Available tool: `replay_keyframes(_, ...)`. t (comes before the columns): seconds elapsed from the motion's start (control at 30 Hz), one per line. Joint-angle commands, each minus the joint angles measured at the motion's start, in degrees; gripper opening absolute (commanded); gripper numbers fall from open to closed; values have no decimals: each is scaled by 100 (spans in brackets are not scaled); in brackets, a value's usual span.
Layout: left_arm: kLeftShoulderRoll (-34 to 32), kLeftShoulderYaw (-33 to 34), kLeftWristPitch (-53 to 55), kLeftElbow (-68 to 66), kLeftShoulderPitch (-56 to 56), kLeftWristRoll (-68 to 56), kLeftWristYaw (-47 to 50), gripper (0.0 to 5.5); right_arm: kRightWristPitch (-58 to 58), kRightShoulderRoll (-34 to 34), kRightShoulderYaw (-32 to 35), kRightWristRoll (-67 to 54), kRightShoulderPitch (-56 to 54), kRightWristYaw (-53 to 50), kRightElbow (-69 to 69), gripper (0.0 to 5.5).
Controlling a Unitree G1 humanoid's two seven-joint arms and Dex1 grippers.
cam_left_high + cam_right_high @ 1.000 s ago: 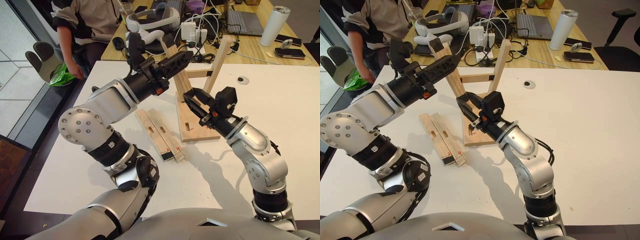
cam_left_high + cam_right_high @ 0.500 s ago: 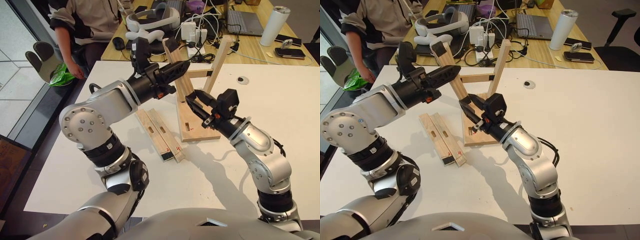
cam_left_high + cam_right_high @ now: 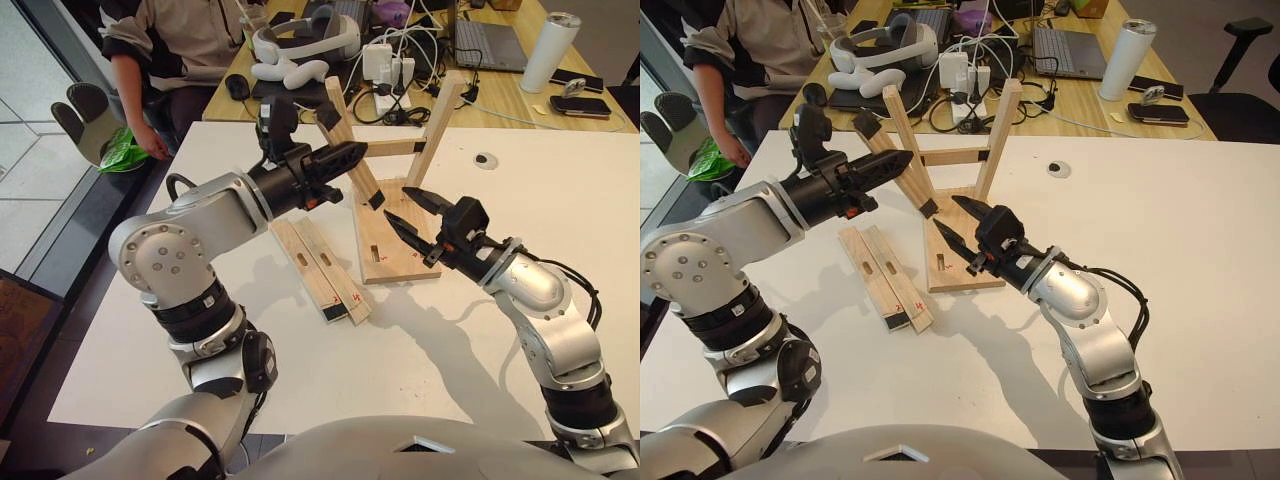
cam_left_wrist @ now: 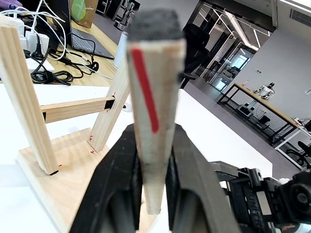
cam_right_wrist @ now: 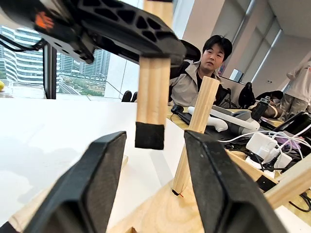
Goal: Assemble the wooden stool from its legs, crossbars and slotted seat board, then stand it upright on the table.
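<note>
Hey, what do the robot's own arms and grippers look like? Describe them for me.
The left arm and right arm have rounded silver shells with black bands at the joints. A thin black cable loops beside the right one. The left gripper and right gripper are matte black with long tapered fingers, and the left has a small orange mark.

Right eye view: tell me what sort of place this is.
Probably an office or lab workspace: behind the white table, a wooden desk carries a laptop, a headset and chargers tangled in cables.
</note>
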State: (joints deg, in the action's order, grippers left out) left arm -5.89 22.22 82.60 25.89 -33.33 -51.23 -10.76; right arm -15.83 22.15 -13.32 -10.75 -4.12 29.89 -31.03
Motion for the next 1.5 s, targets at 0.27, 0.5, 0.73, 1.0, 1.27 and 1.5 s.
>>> replay_keyframes(0.27,86,-6,-301,784,1051,2092,2355,41,-293,-73,353,162,656,-554,-260,328)
replay_keyframes(0.5,2276,831,676,1450,1527,2806,3166,41,-259,-204,273,515,832,-921,-230,328)
replay_keyframes(0.73,2608,1198,193,1266,1434,2948,3427,41,-230,-336,238,616,811,-1079,-193,328)
replay_keyframes(1.0,2135,755,23,370,1087,2892,3278,41,-322,-319,136,746,686,-1045,-67,328)
replay_keyframes(1.27,2184,-377,-927,-273,1272,3100,3407,41,-789,-1088,-80,990,605,-1799,142,328)
replay_keyframes(1.5,1823,-1142,-1408,-358,1721,3435,3317,41,-914,-1316,-175,1075,281,-1875,335,328)
